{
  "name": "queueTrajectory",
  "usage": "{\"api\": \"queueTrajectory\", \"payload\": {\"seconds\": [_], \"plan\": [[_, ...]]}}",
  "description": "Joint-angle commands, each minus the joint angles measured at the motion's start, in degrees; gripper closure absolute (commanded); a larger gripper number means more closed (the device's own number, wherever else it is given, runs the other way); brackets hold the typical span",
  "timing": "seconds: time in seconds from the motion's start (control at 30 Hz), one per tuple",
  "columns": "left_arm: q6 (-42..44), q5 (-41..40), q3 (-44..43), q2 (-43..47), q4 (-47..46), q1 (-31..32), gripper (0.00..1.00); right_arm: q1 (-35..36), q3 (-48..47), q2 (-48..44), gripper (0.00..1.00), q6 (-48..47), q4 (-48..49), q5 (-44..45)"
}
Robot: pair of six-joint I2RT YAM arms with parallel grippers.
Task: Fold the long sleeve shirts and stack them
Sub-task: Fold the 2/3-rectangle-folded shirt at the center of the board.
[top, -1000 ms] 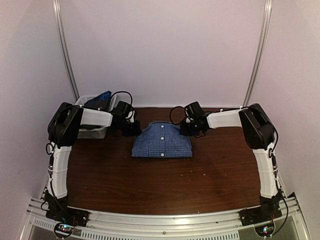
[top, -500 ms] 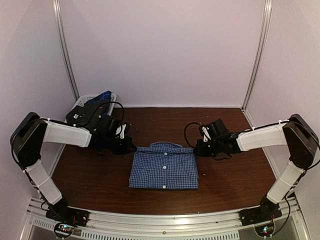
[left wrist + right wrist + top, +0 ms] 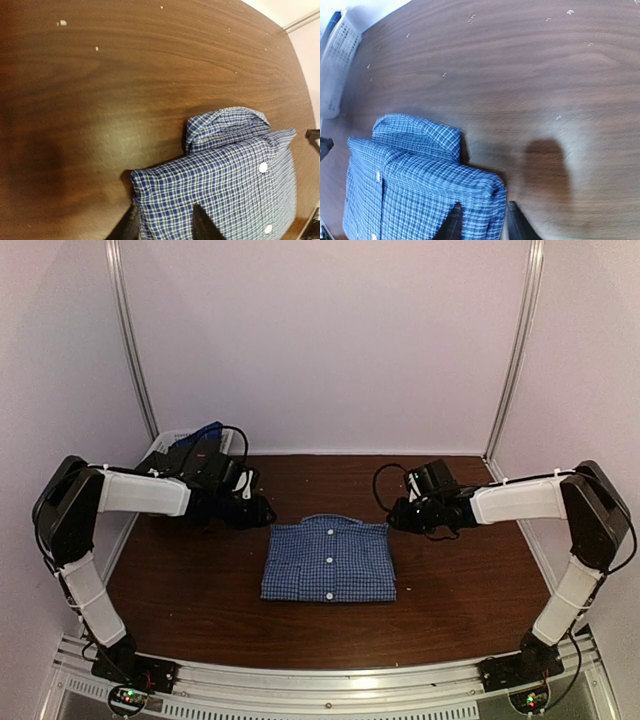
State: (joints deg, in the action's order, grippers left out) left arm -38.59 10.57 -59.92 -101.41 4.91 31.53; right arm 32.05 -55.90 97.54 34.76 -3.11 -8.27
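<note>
Basket [image 3: 168, 446]: white plastic lattice, at the far left corner of the surface [image 3: 450, 590], partly hidden behind the left arm. Something dark blue [image 3: 207, 431] sits in it and rises above the rim; I cannot tell what it is. The right wrist view shows only one lattice wall of the basket, blurred.

Shirt [image 3: 329, 560]: one blue-and-white checked long sleeve shirt, folded into a neat rectangle. It lies flat at mid-surface, button front up and collar toward the far wall, well apart from the basket. Three white buttons show down the placket.

Left gripper [image 3: 262, 512]: low at the shirt's far left corner. The left wrist view shows the jaws apart, with the folded edge lying between them.

Right gripper [image 3: 396, 517]: low at the far right corner. Its jaws are likewise apart, astride the folded shoulder edge.
</note>
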Motion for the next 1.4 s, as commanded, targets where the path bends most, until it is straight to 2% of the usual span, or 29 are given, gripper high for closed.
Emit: {"api": "queueTrajectory", "payload": {"seconds": [0.0, 0.07, 0.13, 0.33, 0.53, 0.93, 1.17, 1.37], "plan": [[2.71, -4.21, -4.3, 0.22, 2.86, -1.32, 0.49, -0.78, -2.92, -0.86, 0.57, -2.14, -3.76, 3.74], [3.14, -4.82, -4.12, 1.54, 3.25, -1.29, 0.45, -0.13, -3.28, -1.79, 0.5, -2.82, -4.93, 4.77], [3.17, -4.49, -3.59, 2.69, 3.7, -0.96, 0.46, 1.49, -3.74, -2.44, 0.49, -3.54, -6.38, 6.02], [1.36, -3.37, -1.93, 4.55, 3.74, 5.59, 0.64, 9.3, -5.79, -1.16, 0.6, -4.26, -7.44, 6.94], [-1.0, -0.54, -5.51, -1.55, 1.02, 10.55, 0.79, 11.72, -11.02, 5.4, 0.68, -4.67, -7.47, 6.69], [1.88, -1.4, -24.24, -21.66, 4.94, 10.02, 0.83, 7.19, -21.98, 20.53, 0.7, -6.84, -8.97, 3.24], [2.29, -1.35, -25.07, -24.45, 5.83, 8.78, 0.83, 6.11, -23.08, 20.55, 0.69, -6.28, -10.66, 1.55], [2.72, -1.63, -24.05, -23.51, 6.03, 7.41, 0.84, 5.34, -18.82, 17.16, 0.67, -6.2, -9.09, 1.71]]}}
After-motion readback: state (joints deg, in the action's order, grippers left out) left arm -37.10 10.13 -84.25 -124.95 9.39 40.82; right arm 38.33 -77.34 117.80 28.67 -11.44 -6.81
